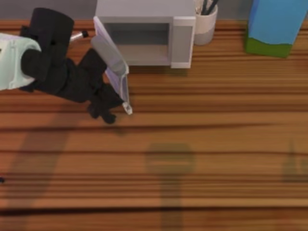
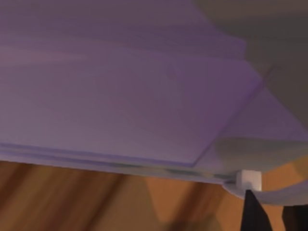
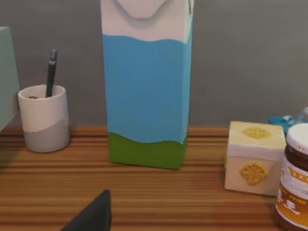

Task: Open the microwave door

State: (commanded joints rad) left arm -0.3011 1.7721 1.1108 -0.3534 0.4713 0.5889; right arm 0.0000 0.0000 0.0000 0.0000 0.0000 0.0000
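Wooden table (image 1: pixel 216 144), banded brown planks running left to right. At its back edge, left of centre, sits the microwave (image 1: pixel 144 9): a boxy silver-grey shell with a flat grey top, its cavity exposed and a plain control strip on its right.

The microwave door (image 1: pixel 111 57) is swung out well past halfway on left-side hinges, angling toward the table's front. It is a thin flat panel; in the left wrist view its window reads as smooth, pale violet glazing.

The left gripper (image 1: pixel 111 109) is at the door's free edge beside the white handle bar (image 1: pixel 126 107), placed as if to draw it outward. Whether its jaws grip the bar I cannot tell.

The right arm is out of the top view; its camera faces a blue-and-green carton (image 3: pixel 147 91), a glossy rectangular pack, and a ceramic pen cup (image 3: pixel 43 118).
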